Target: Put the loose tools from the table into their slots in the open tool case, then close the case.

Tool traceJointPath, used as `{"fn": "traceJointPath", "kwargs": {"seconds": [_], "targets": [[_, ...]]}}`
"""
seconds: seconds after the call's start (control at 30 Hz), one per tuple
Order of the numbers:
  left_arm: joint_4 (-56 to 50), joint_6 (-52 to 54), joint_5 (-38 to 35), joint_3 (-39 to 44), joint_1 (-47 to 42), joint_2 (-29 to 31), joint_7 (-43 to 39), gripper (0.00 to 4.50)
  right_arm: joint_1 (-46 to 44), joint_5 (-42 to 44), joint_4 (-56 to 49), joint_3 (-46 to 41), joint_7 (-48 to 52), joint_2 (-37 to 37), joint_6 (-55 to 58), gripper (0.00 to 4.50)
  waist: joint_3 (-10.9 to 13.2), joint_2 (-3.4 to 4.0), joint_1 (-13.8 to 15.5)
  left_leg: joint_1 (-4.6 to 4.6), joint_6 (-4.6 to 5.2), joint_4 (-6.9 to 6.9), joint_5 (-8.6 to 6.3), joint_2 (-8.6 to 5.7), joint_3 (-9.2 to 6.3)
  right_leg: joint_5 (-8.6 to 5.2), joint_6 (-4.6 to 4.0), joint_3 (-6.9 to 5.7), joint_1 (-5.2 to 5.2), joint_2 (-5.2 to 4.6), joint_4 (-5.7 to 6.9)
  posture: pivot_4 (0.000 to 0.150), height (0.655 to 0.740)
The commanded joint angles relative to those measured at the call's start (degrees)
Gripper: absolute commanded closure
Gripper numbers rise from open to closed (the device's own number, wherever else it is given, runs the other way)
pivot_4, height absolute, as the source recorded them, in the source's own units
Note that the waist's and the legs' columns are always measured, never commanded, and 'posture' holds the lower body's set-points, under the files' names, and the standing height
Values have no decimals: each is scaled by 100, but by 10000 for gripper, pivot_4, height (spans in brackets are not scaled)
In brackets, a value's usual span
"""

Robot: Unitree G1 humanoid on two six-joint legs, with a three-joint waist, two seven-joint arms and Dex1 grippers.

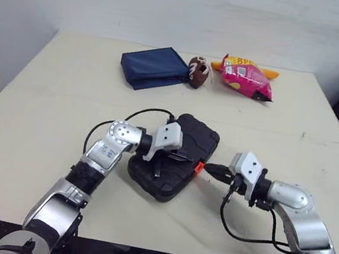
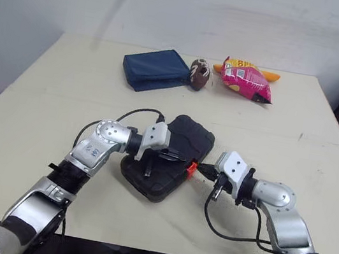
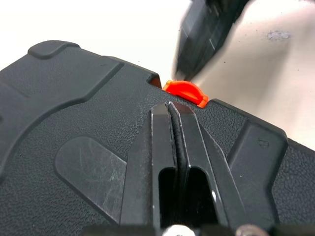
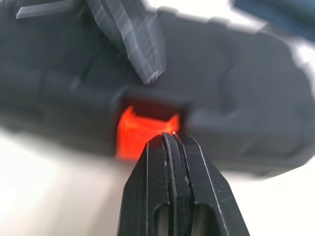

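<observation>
Two pinched grippers: left gripper [image 3: 172,106] atop tool case [image 3: 74,93], right gripper [image 4: 169,137] at latch [image 4: 140,130].

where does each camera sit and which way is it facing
Head eyes: on the head, facing forward and down at table and closed tool case; both arms show.
Left wrist: on the left arm, along the shut left hand over the case lid.
Right wrist: on the right arm, along the shut right hand.
Both wrist views share the orange latch.

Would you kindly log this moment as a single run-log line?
tool case: closed | left gripper: shut, on case top | right gripper: shut, tip at orange latch | latched: cannot tell
</observation>
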Motion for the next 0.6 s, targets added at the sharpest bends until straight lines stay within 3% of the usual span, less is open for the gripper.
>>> {"fn": "traceJointPath", "kwargs": {"seconds": [0.03,0.23,0.3,0.33,0.4,0.6], "targets": [[848,31,464,-444,603,156,-8,44734,-18,180,-282,-43,-6,3,56,45000,-12,8,19,0,3,-1,2,0,-2,-2,0,-1,0,0,0,1500,7400],[911,-1847,-331,873,409,-95,577,44734,162,476,-283,-706,135,-415,33,45000,-3,24,44,-12,21,-7,13,-5,-7,-3,-2,-2,-9,-3,-9,1500,7400],[594,-1859,-505,1160,411,165,520,39698,305,682,-232,-1053,323,-677,57,45000,29,-8,44,-13,27,-7,25,-4,-9,-2,-4,-5,-27,0,-9,1500,7400],[427,-1839,-573,1258,440,323,441,36555,388,752,-216,-1195,432,-804,34,38409,45,-20,46,-17,27,-8,30,-4,-11,0,-6,-7,-41,1,-9,1500,7400],[1,-1742,-679,1553,642,873,335,27410,651,736,-67,-1536,719,-1222,-145,30342,75,-17,34,-29,24,-21,32,-4,-11,2,-8,-6,-58,3,-9,1500,7400],[-301,-468,-1001,2724,1444,2155,844,0,1026,462,913,-2567,784,-1891,-1101,105,127,8,38,-124,-20,-29,46,-5,-7,-10,6,-7,-155,1,-7,1500,7400]]}}
